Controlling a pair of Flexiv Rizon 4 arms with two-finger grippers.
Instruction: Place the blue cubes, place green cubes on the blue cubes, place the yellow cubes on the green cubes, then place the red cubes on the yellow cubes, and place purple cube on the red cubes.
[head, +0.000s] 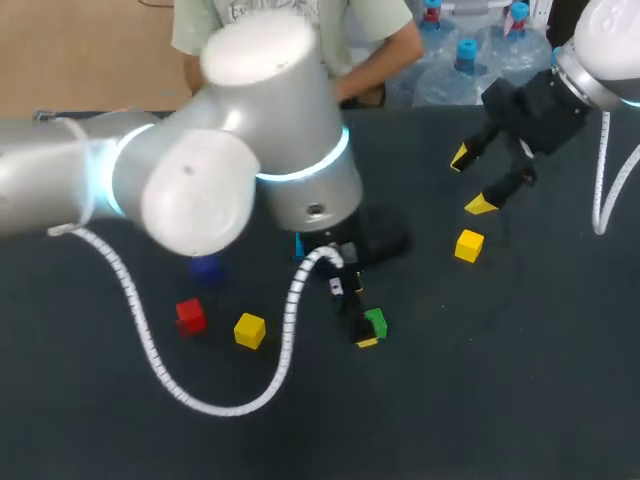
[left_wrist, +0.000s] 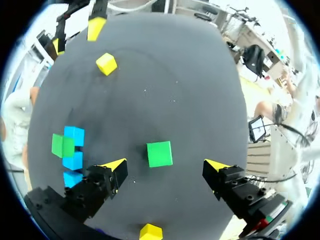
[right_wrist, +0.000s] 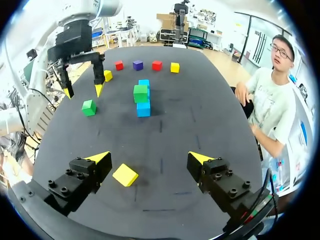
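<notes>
**Both grippers wide open, each over a loose cube**

L side: left gripper (left_wrist: 166, 166) sits low over the table (left_wrist: 200, 90), jaws spread wide, holding nothing. The loose green cube (left_wrist: 160, 153) lies flat on the dark top btwn the two fingers, clear of both. In the head view the same cube shows just beside one yellow tip; the rest of that gripper is mostly hidden under the arm.

Blue cubes (left_wrist: 73, 160) lie in a short row off to one side of the left gripper, w/ a stacked green cube (left_wrist: 62, 145) on them.

R side: right gripper (right_wrist: 149, 158) is also wide open and empty. The near yellow cube (right_wrist: 125, 175) rests on the table btwn its fingers, closer to one, touching neither, turned corner-on.

Past the blue row, seen from the right wrist: second yellow cube (right_wrist: 108, 75), red cube (right_wrist: 119, 65), purple cube (right_wrist: 138, 64), second red cube (right_wrist: 157, 65), end yellow cube (right_wrist: 174, 67). All single, on the table, spaced apart.
</notes>
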